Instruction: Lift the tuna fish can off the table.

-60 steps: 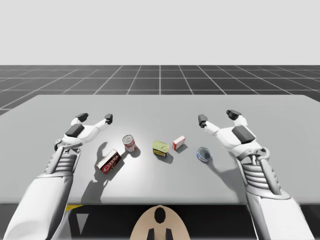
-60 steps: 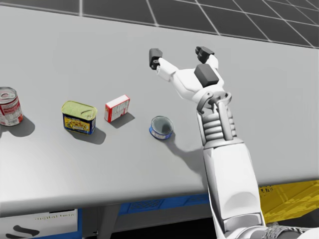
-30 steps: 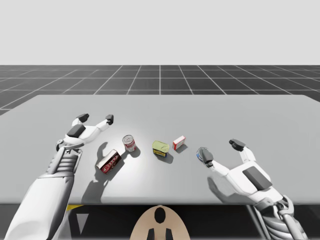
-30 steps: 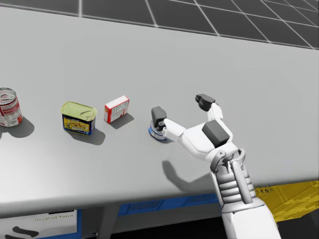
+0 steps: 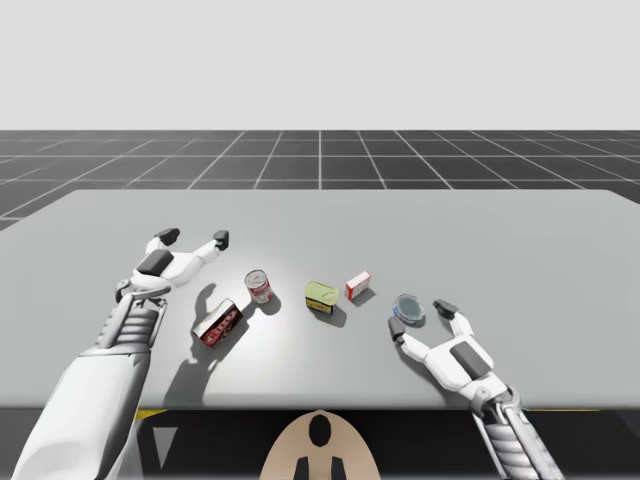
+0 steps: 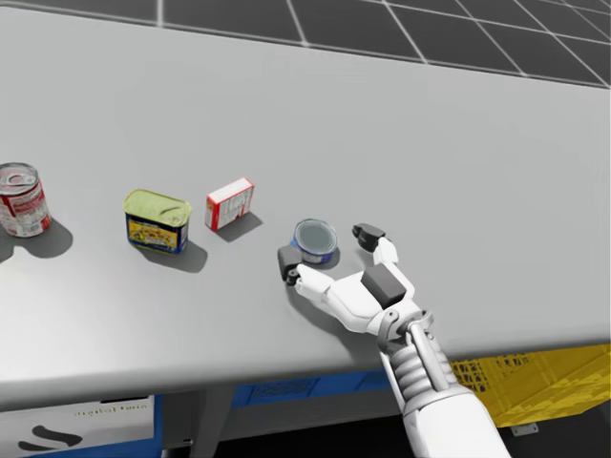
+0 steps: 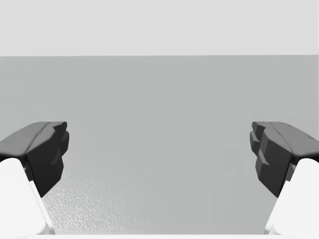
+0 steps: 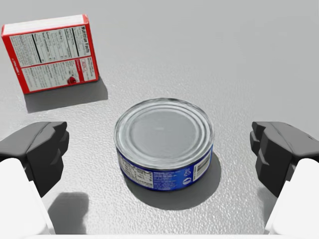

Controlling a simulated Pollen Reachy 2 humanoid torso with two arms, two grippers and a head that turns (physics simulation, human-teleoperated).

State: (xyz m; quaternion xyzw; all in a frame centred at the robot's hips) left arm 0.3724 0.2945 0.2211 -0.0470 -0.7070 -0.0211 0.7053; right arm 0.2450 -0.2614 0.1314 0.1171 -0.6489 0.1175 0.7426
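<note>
The low blue can with the silver lid (image 8: 163, 132) stands upright on the grey surface (image 5: 520, 250), at its near right part. It sits between the two dark fingers (image 8: 42, 149) of my right claw (image 6: 326, 248), and there is bare surface on either side of it: neither finger touches its wall. That claw is released, spread wider than the can, and held low over the surface, with my right arm coming in from the near edge.

Just beyond the can, off toward my left, a small red and white box (image 8: 50, 52) stands on its edge, apart from the can and casting a shadow on its near side. Further left in the head view stands a squat rectangular can, blue with a yellow top (image 6: 156, 221), near the box but not touching it. Further left again is a round red and white can (image 6: 21, 198), upright. In the high view a red box (image 5: 218, 322) lies on its side, near the round can and beside my left forearm.

My left claw (image 5: 193, 237) is well apart from all this, on the left of the surface, also released, its fingers wide apart with nothing between them.
</note>
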